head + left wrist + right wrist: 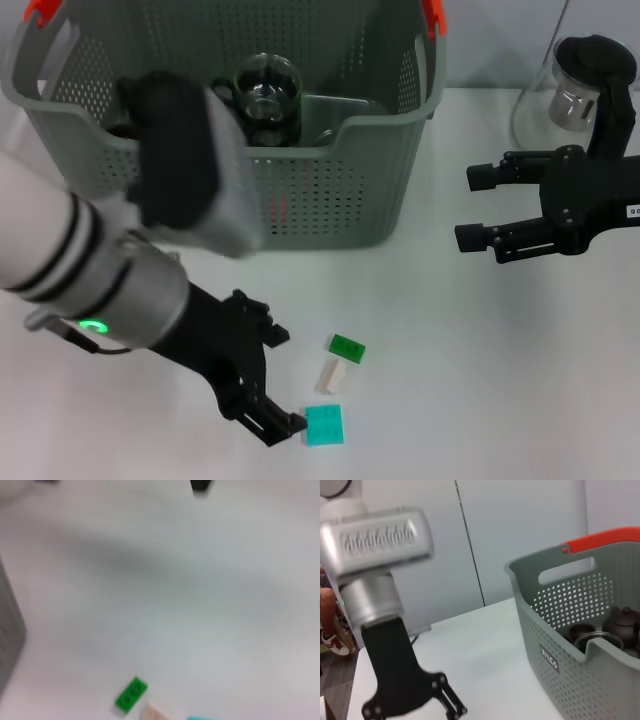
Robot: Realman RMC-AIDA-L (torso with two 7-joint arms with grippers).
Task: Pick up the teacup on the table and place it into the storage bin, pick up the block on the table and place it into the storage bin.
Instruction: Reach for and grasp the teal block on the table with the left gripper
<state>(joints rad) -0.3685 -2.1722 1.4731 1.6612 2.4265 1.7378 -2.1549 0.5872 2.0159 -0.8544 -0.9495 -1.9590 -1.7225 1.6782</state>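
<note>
Head view: the left claw (268, 385) hangs low over the desk (480, 380), jaws spread and empty. The blocks lie just to its right: a teal block (324, 424) almost at the lower fingertip, a cream block (331, 375) and a green block (347, 347) slightly farther. The storage bin (330, 190) stands behind, already holding teaware. The right claw (478, 208), open and idle, waits well apart (so the left arm is nearer).

Left wrist view: the green block lies slantwise near the frame's edge.

Right wrist view: the left arm reaches steeply down beside the bin.

3 blocks (335, 385) crowd the left gripper (278, 380); bare table (480, 380) beyond.
</note>
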